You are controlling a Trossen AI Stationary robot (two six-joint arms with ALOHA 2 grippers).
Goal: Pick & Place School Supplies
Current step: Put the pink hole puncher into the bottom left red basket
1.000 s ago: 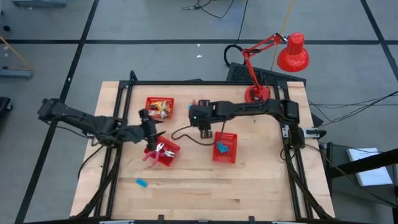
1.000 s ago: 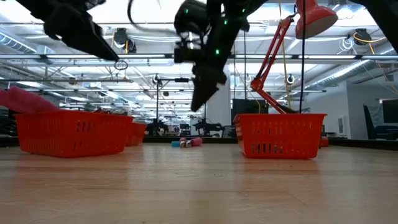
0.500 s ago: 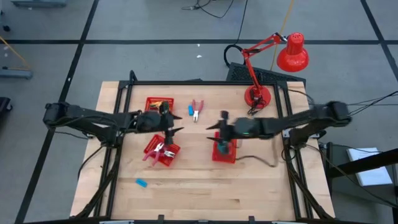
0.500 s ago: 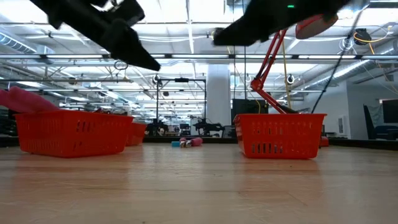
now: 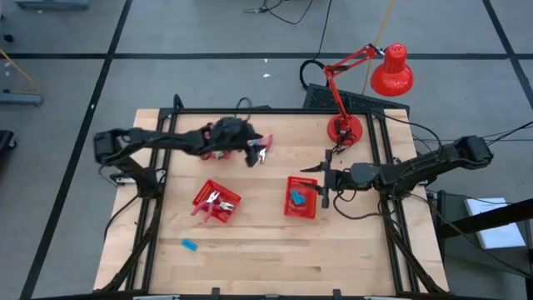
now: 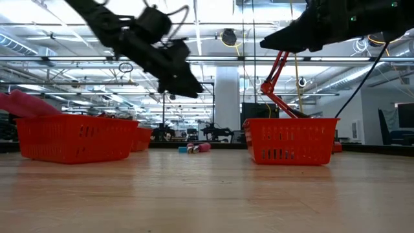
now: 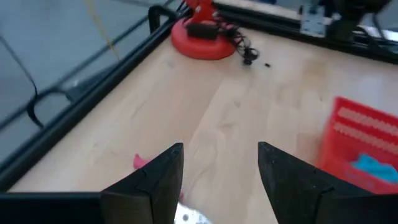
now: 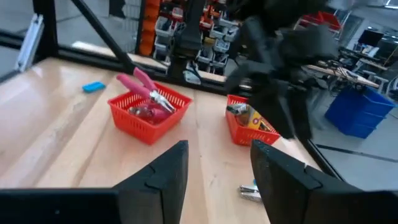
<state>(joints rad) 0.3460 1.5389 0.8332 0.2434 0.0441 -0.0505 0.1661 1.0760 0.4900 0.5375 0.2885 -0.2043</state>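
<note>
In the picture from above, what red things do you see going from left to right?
Red mesh basket holding pink-handled pliers → red mesh basket holding a light-blue block → round red lamp base → red lamp shade.

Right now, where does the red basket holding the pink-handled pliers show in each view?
High view: pliers basket, lower left of centre.
Low view: far left.
Left wrist view: not in it.
Right wrist view: centre-left.
Shared landmark: red desk lamp, absent only from the right wrist view.

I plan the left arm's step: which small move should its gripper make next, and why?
Probably lower the left gripper onto the pink pliers: it hangs open and empty just above them, and they lie loose on the table.
</note>
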